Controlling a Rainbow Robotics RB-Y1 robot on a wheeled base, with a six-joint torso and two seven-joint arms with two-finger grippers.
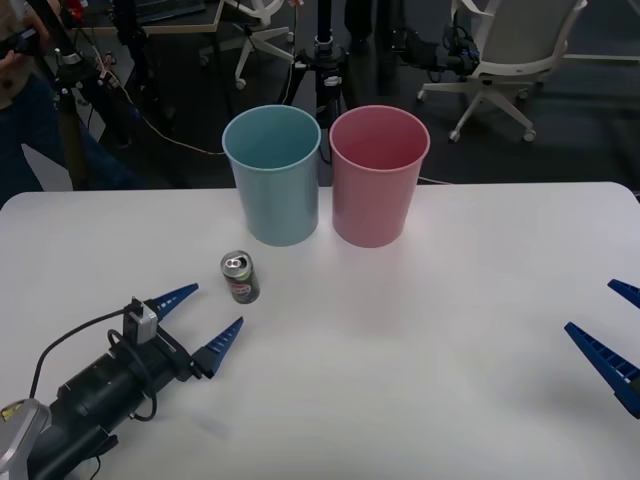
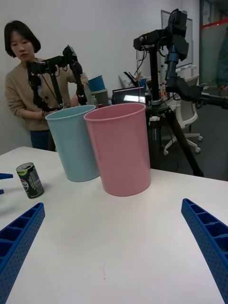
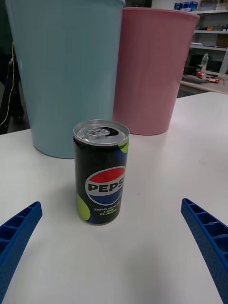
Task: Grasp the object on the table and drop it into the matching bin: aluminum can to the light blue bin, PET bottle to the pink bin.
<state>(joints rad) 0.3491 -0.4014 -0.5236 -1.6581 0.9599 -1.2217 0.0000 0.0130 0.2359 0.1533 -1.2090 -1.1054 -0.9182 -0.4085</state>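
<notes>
The aluminum can (image 1: 239,277) is seen standing upright on the table (image 1: 420,350), a little left of the middle of the front view, just in front of the light blue bin (image 1: 273,175) and apart from it. The pink bin (image 1: 378,175) is placed immediately to the right of the blue one, the two almost touching at the rims. In the left wrist view the can (image 3: 101,172) is centred between the two blue fingers (image 3: 19,232), with its silver top and pull tab visible.

The left gripper (image 1: 204,317) is found in the lower left of the front view, near the can but not touching it, its fingers spread wide and pointed toward the can. The right gripper (image 1: 618,330) is parked at the right edge of the frame, well apart from everything, with its fingers also spread.

The step in hand is judged to be the approach for the grasp. To do it well, the left gripper should be moved straight forward until the can is fully between the fingers, and the fingers should be kept level with the middle of the can body. The can is light and narrow, so it could be tipped if one finger touches first. Closing should be done only when both fingers are beside the body.
</notes>
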